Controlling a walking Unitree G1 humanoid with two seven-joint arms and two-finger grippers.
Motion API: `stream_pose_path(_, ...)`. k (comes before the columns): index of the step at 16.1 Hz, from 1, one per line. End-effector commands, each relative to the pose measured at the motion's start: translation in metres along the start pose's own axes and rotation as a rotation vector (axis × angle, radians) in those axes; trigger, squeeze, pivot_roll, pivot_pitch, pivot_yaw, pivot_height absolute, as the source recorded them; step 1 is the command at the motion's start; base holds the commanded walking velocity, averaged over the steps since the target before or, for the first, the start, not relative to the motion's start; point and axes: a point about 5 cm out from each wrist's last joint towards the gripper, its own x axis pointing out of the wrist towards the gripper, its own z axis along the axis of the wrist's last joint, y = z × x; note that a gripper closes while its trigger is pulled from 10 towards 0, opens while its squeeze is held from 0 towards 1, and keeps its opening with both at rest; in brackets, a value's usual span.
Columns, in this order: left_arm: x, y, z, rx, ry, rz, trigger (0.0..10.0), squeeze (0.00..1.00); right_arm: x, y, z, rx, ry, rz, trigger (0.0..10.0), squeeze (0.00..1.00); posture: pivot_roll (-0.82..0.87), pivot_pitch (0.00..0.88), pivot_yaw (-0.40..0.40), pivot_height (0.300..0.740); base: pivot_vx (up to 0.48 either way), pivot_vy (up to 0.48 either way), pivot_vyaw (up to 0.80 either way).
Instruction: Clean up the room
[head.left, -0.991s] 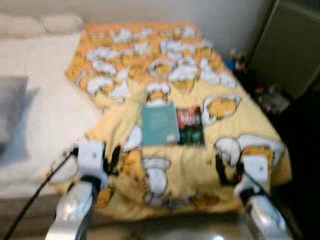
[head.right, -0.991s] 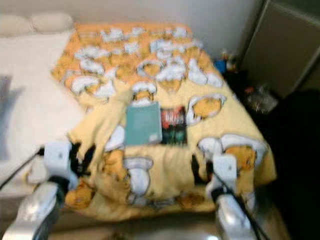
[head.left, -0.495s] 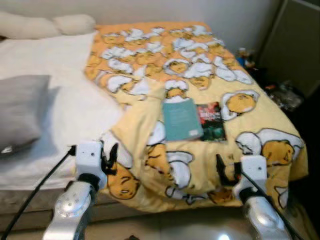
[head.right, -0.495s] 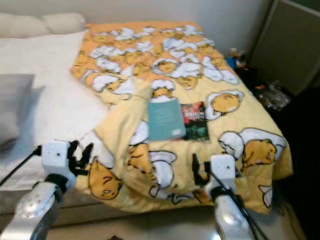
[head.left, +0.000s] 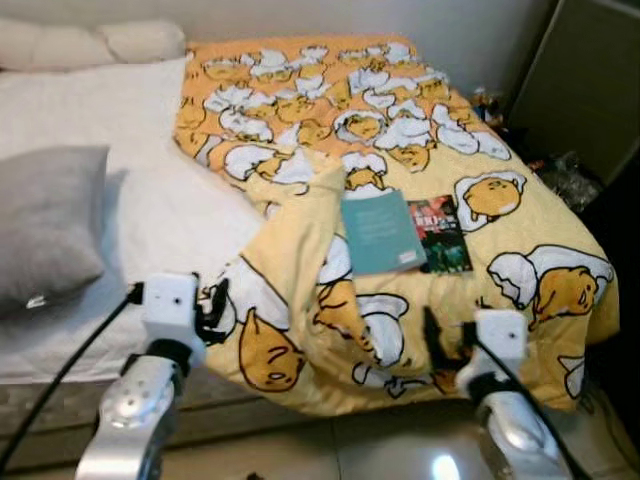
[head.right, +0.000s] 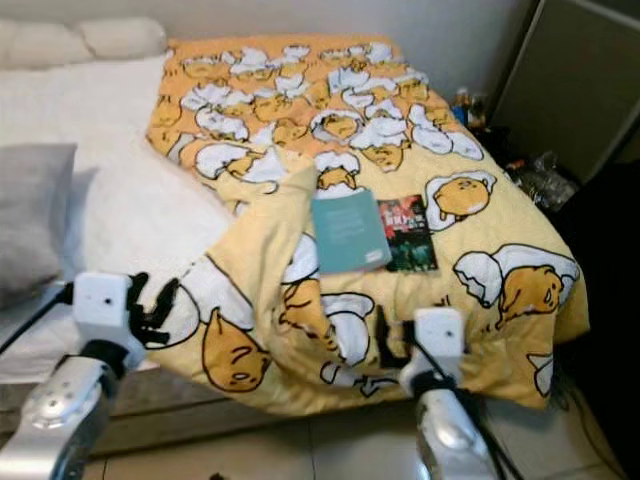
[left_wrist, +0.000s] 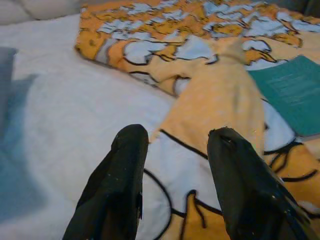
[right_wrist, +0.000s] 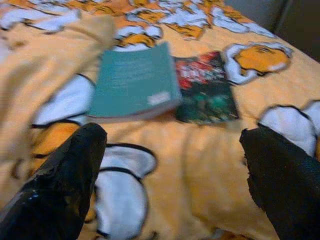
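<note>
Two books are waiting on a messy bed.

The left gripper (head.left: 213, 308) is held open and empty at the near edge of the bed (head.left: 120, 215), over the blanket's (head.left: 300, 300) folded-back corner. Past the fold, the teal book (head.left: 379, 231) and dark book (head.left: 439, 236) lie side by side, touching. The right gripper (head.left: 447, 345) is spread wide, holding nothing, likely aimed at them. Bare floor (head.left: 330, 450) is left beside the bed for stepping.
</note>
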Motion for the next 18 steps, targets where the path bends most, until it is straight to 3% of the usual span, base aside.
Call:
stream_pose_path(1, 0.001, -0.003, 0.001, 0.000, 0.005, -0.017, 10.0, 0.00, 0.002, -0.004, 0.006, -0.014, -0.018, -0.006, 10.0, 0.00, 0.02, 0.000, 0.030, 0.740, 0.000, 0.300, 0.00)
stream_pose_path(18, 0.016, -0.002, 0.010, -0.004, -0.012, -0.007, 10.0, 0.00, 0.012, -0.004, 0.010, 0.016, -0.022, -0.032, 10.0, 0.00, 0.03, 0.000, 0.038, 0.740, 0.000, 0.321, 0.00)
